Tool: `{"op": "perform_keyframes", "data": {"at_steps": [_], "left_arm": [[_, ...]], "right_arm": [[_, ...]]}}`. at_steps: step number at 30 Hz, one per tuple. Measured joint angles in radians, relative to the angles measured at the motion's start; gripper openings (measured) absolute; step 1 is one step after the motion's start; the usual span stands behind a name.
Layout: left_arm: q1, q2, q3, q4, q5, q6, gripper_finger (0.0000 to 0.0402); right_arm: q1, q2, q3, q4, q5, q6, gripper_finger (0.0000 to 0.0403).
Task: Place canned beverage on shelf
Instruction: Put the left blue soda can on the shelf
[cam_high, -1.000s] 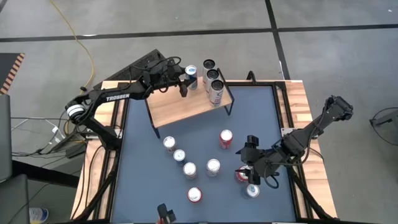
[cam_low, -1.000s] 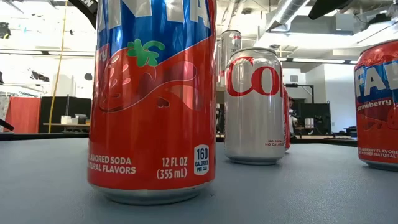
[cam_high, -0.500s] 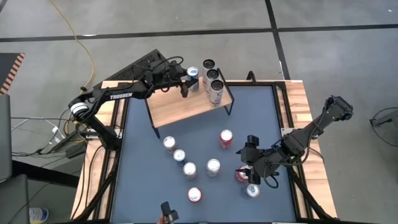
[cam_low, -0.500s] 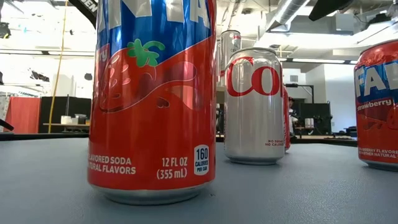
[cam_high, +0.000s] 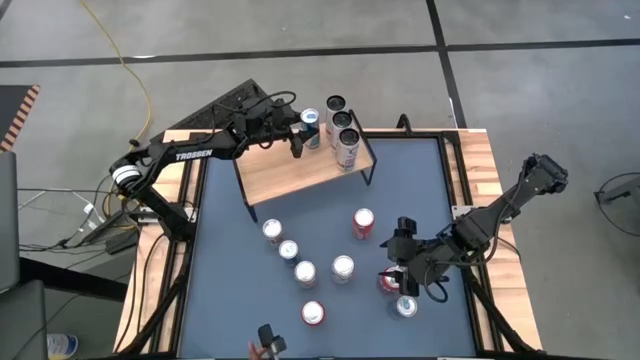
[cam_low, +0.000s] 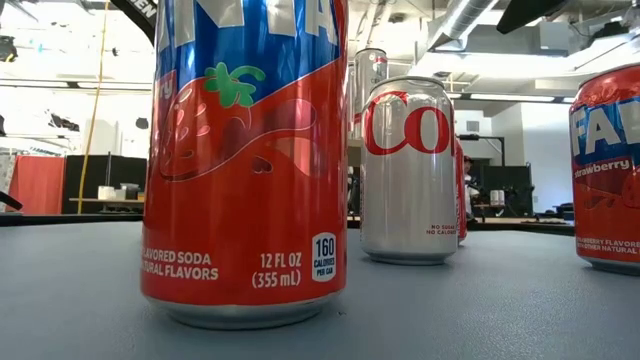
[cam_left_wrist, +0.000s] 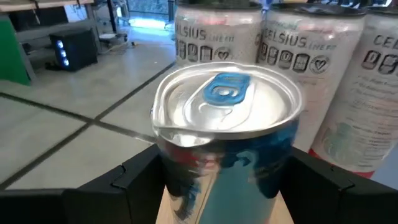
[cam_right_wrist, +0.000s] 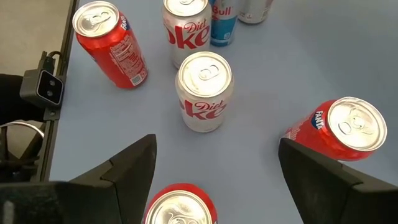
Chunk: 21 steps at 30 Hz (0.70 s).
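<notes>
- The blue can (cam_left_wrist: 227, 134) is silver-topped with a blue pull tab and stands upright on the shelf (cam_high: 290, 172), at the board's 12 o'clock edge.
- The left claw (cam_high: 300, 130) sits around this can, a finger on each side; whether the fingers press the can or stand just off it I cannot tell.
- Just to the can's 3 o'clock a row of three tall pale cans (cam_high: 343, 128) fills the shelf's far right corner.
- The rest of the light wooden board, toward 6 and 9 o'clock, lies bare.
- The right claw (cam_high: 401, 268) hangs spread wide and holding nothing over loose red and silver cans (cam_right_wrist: 203, 91) near the table (cam_high: 230, 290)'s 5 o'clock corner.
</notes>
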Motion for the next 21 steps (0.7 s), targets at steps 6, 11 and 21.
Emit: {"op": "perform_keyframes", "data": {"at_steps": [6,11,21], "left_arm": [[-0.003,0.002,-0.003,-0.052,-0.033,0.005,0.0309],[-0.023,0.002,-0.003,-0.06,-0.032,0.03,0.032],[-0.027,-0.028,-0.003,-0.113,-0.04,0.05,0.0321]], "right_arm": [[0.0,0.0,0.0,0.0,0.0,0.0,0.0322],[0.0,0.0,0.0,0.0,-0.001,0.0,0.0322],[0.0,0.0,-0.001,0.0,-0.001,-0.004,0.0322]]}}
